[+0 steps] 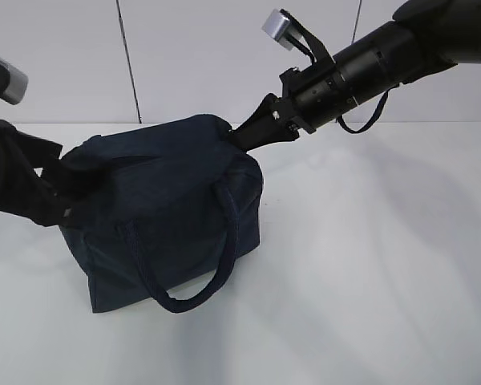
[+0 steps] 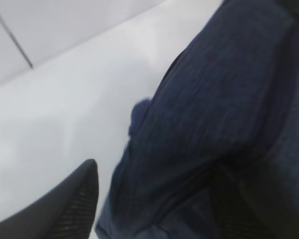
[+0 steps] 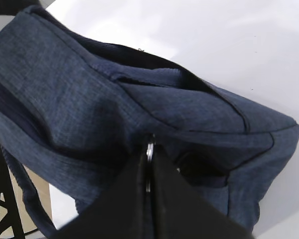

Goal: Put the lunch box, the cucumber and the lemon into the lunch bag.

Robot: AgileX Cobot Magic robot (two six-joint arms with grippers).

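A: Black finger (image 2: 65, 204) of the left claw fills the near corner of the left wrist view, bare bench beside it, nothing between it and the lunch bag (image 2: 224, 129). Both fingers show; the claw stands wide open.

B: Right wrist view: right claw (image 3: 148, 172) pinched shut on the ring zipper pull (image 3: 150, 148), at the top edge of the bag.

A: Exterior view: lunch bag (image 1: 164, 216) upright mid-bench (image 1: 385, 281), top looks closed, handle (image 1: 200, 281) drooping at the front. Left claw (image 1: 60, 188) against the bag's left end, right claw (image 1: 260, 128) at the top right corner.

B: Box, cucumber, lemon?

A: None visible; whether inside, I cannot tell.

B: Advice, then: pull the ring along the zipper line, not upward, and brace the far end so the bag doesn't drag.
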